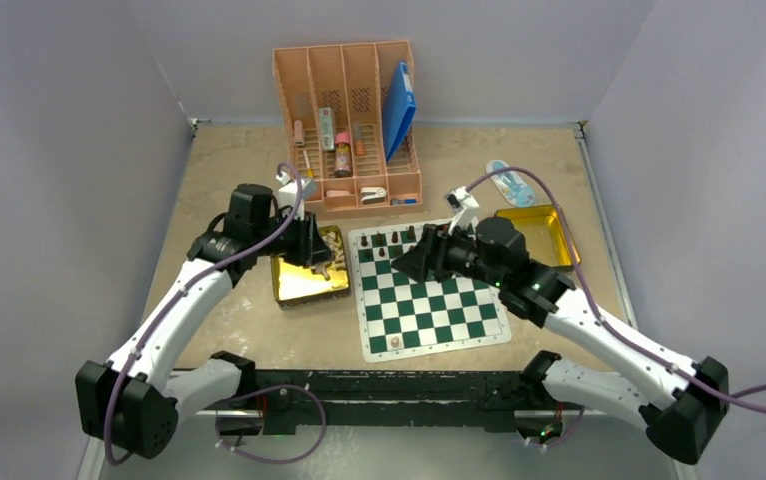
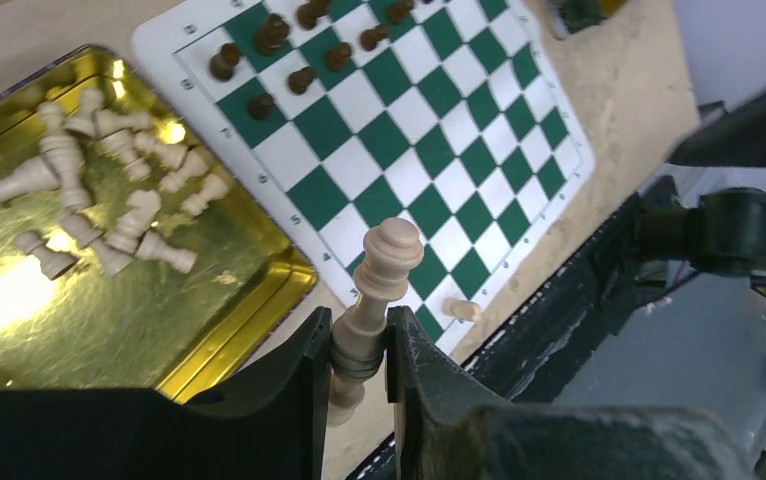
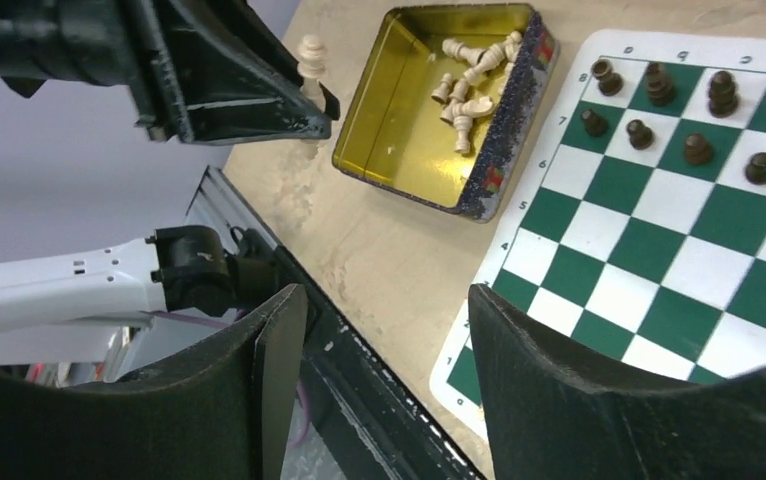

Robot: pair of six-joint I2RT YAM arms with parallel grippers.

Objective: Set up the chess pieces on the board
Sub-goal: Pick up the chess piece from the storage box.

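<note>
The green-and-white board (image 1: 429, 305) lies in the middle of the table. Several dark chess pieces (image 1: 396, 237) stand on its two far rows. One pale piece (image 1: 396, 342) sits on a near square. My left gripper (image 2: 359, 335) is shut on a pale turned piece (image 2: 384, 270), held above the right side of a gold tin (image 2: 109, 320). That tin holds several pale pieces (image 2: 109, 200) lying loose. My right gripper (image 3: 379, 310) hangs open over the board's left edge (image 3: 519, 270), with nothing between its fingers.
A pink organiser (image 1: 354, 120) with pens, bottles and a blue folder stands at the back. A second gold tin (image 1: 549, 225) lies right of the board, partly behind my right arm. A black rail (image 1: 399, 385) runs along the table's near edge.
</note>
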